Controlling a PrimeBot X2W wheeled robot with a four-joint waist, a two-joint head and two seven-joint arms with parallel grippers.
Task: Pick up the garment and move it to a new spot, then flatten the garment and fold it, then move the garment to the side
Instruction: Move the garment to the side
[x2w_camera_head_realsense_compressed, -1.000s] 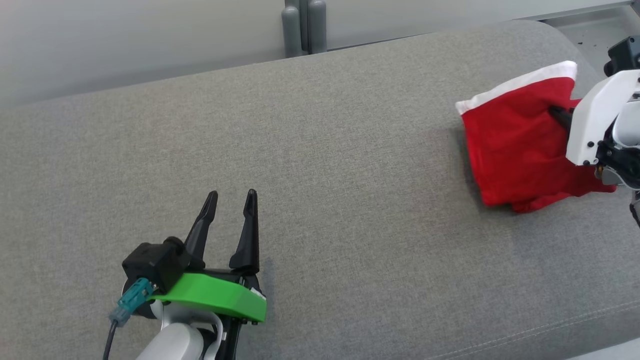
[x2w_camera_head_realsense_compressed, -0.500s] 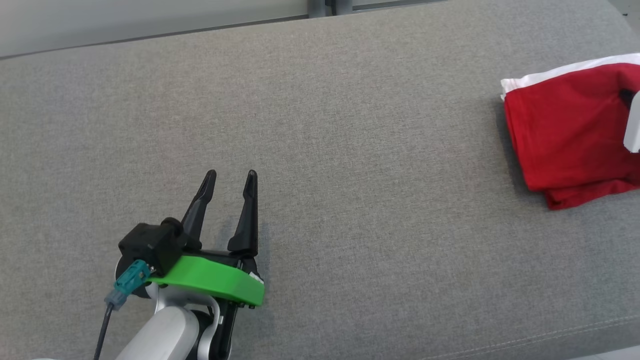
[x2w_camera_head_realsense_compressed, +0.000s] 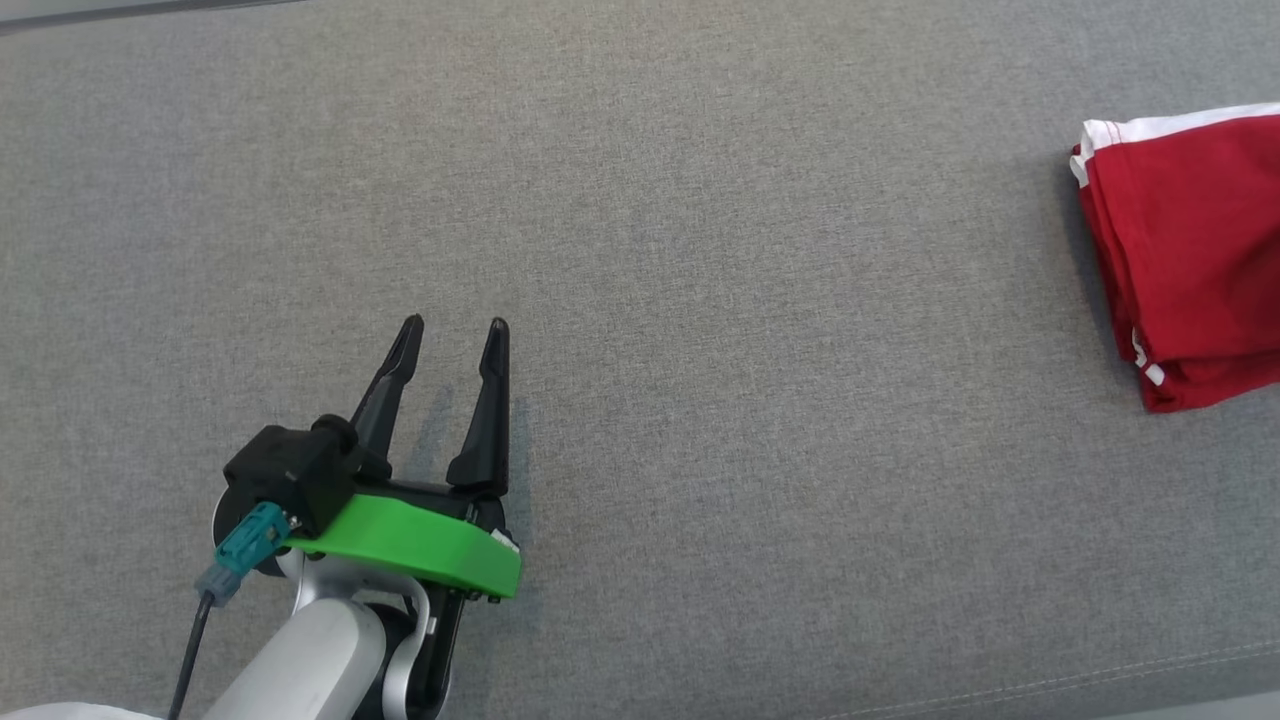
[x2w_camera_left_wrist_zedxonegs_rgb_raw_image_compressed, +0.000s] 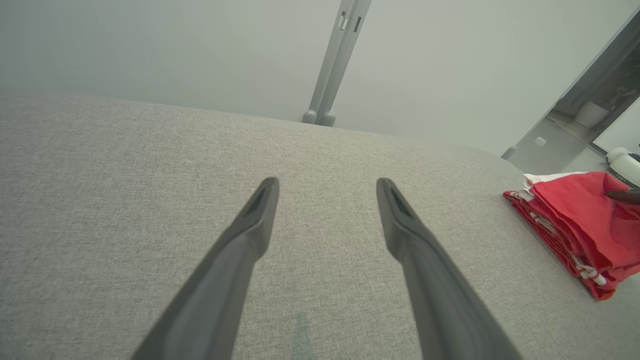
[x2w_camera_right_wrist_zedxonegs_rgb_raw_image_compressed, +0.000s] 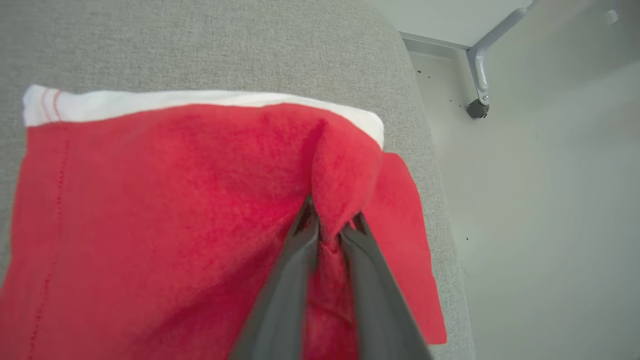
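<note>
The garment (x2w_camera_head_realsense_compressed: 1190, 250) lies on the upholstered seat (x2w_camera_head_realsense_compressed: 700, 300) at its right end, close to the rounded edge; beyond that edge is the floor (x2w_camera_right_wrist_zedxonegs_rgb_raw_image_compressed: 540, 200), with a castor leg (x2w_camera_right_wrist_zedxonegs_rgb_raw_image_compressed: 478, 95) standing on it. The left gripper (x2w_camera_head_realsense_compressed: 453, 322) hangs over the seat's near left part, well apart from the garment. The right gripper (x2w_camera_right_wrist_zedxonegs_rgb_raw_image_compressed: 332, 212) is over the garment's top layer, a ridge of cloth seemingly caught between its tips

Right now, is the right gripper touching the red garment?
Touching. The right wrist view shows the right gripper pinching a raised fold of the red garment between its two fingers.
</note>
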